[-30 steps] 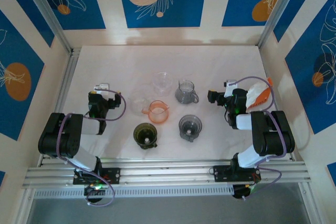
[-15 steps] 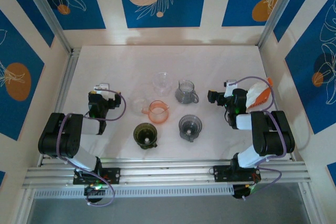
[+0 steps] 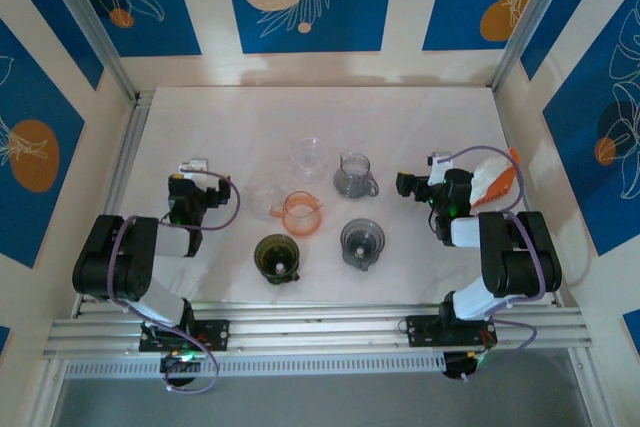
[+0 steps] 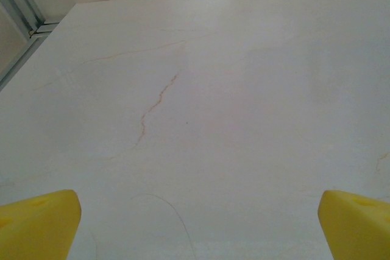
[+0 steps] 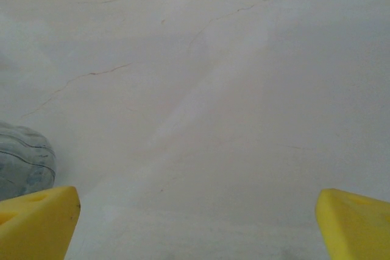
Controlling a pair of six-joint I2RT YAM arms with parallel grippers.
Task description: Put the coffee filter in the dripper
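Yellow-tipped, left gripper (image 4: 195, 226) and right gripper (image 5: 195, 223) both gape empty. Fetching hasn't begun: what looks like the filter pack (image 3: 494, 179) lies mid-right, orange jug (image 3: 301, 214) at centre; next, the right gripper must reach it.

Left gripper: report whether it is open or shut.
Open. The left gripper has its yellow fingers far apart, bare table between.

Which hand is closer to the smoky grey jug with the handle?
Right. The right hand sits open just to the right of the grey jug. The left hand, also open, is far off on the jug's left side, across the table.
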